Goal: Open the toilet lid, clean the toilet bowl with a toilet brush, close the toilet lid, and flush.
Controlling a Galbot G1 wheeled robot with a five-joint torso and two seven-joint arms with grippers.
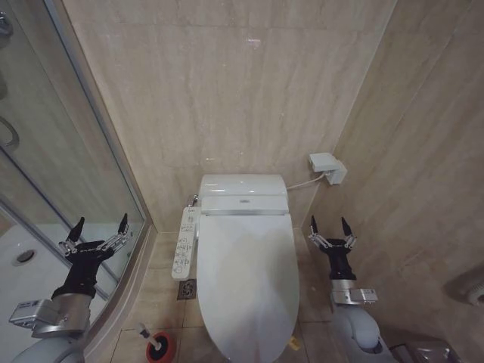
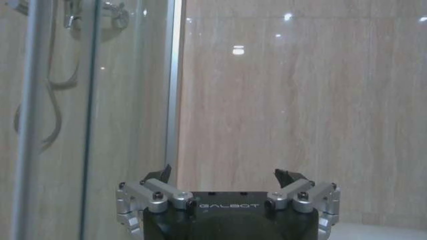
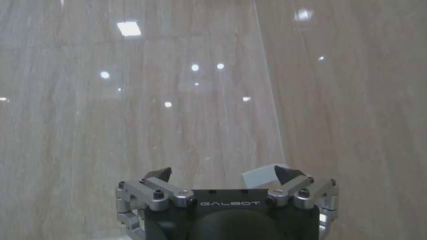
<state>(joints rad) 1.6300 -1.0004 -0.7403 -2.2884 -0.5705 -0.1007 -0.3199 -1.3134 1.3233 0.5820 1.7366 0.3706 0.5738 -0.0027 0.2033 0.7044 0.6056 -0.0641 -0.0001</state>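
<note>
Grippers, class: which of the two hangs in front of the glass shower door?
The left gripper, open before the shower glass; the right gripper faces tiled wall.

Glossy white plastic toilet lid (image 1: 246, 280), polished beige stone-look wall tiles (image 1: 227, 83), clear glass shower screen (image 1: 53, 151) in metal frame

Left gripper (image 1: 99, 225) and right gripper (image 1: 330, 224) both raised, level, fingers spread wide, well apart
</note>
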